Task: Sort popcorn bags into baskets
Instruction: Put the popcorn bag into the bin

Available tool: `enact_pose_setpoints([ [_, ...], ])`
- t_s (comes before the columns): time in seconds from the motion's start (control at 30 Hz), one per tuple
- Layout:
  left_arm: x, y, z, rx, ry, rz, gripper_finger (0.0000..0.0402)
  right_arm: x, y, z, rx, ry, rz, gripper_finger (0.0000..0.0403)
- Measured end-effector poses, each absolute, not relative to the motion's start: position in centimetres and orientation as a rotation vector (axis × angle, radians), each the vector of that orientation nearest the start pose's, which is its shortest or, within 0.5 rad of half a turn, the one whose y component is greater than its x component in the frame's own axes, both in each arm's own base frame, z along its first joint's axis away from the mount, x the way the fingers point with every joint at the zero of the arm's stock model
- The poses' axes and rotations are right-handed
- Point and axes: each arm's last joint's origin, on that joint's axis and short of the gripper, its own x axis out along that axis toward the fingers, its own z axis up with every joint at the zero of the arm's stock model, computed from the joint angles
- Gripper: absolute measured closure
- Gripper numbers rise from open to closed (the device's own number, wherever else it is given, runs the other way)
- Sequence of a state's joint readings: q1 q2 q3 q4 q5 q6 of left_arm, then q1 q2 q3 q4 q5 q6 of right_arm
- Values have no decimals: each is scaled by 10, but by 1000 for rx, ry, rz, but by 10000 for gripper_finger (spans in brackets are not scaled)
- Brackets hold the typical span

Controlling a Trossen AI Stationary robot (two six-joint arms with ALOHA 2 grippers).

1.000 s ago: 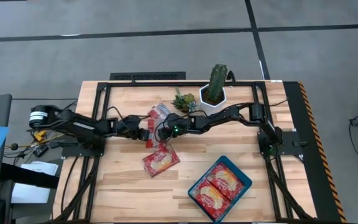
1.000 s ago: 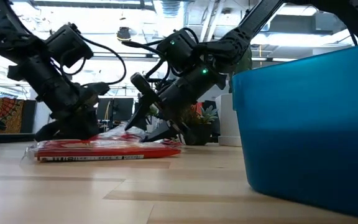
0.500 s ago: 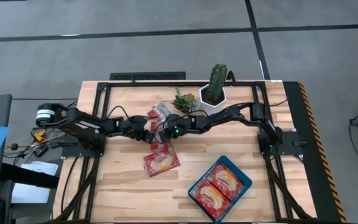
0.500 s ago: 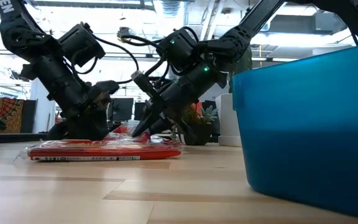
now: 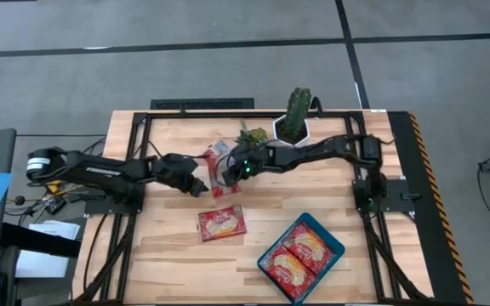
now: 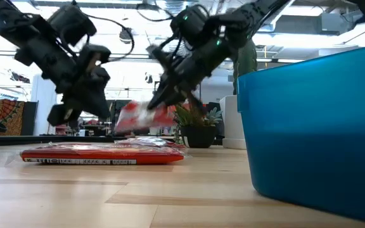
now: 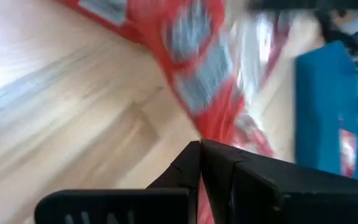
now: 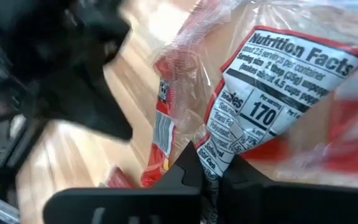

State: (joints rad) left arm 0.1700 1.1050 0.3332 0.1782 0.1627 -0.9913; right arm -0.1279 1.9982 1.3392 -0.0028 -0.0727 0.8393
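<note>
My right gripper (image 5: 226, 172) (image 6: 159, 101) is shut on a red popcorn bag (image 6: 146, 116) and holds it above the table's middle. Just left of it my left gripper (image 5: 199, 186) (image 6: 62, 116) hangs shut and clear of the table, with nothing in it (image 7: 200, 147). A larger red and yellow bag (image 5: 221, 223) (image 6: 103, 154) lies flat on the wood nearer the front edge. A silvery packet (image 6: 148, 142) lies behind it. At the front right, the teal basket (image 5: 335, 246) (image 6: 309, 126) holds two bags (image 5: 299, 255). My right gripper pinches the bag at the lower end of the nutrition label (image 8: 211, 154) between its two fingers. The fingers come slanting down from the table's right side. The bag is lifted clear of the table and hangs tilted below the fingers.
A cactus in a white hexagonal pot (image 5: 293, 119) and a small green spiky plant (image 5: 250, 134) stand at the far edge, close behind my right arm. A black frame (image 5: 143, 170) borders the table. Bare wood lies between the flat bag and the basket.
My right gripper has shut on a bag on the table and raised it clear. My left gripper, which was down by the bags, has risen off the table and stays shut. The flat bag near the front has turned slightly.
</note>
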Motion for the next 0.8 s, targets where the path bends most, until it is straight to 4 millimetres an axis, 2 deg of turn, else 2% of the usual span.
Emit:
enact_pose_setpoints([
  [0.13,189,28,174,-1049,452,272,401,415,-57,215,812,614,-321,379],
  [0.33,177,28,187,-1000,381,311,401,377,-33,271,690,687,-202,387],
  [0.47,173,29,189,-978,365,341,401,346,-5,302,665,761,-114,375],
  [0.6,173,29,189,-963,365,346,401,314,28,324,626,824,-33,375],
  [0.8,172,30,189,-951,360,360,401,284,82,332,650,930,23,377],
])
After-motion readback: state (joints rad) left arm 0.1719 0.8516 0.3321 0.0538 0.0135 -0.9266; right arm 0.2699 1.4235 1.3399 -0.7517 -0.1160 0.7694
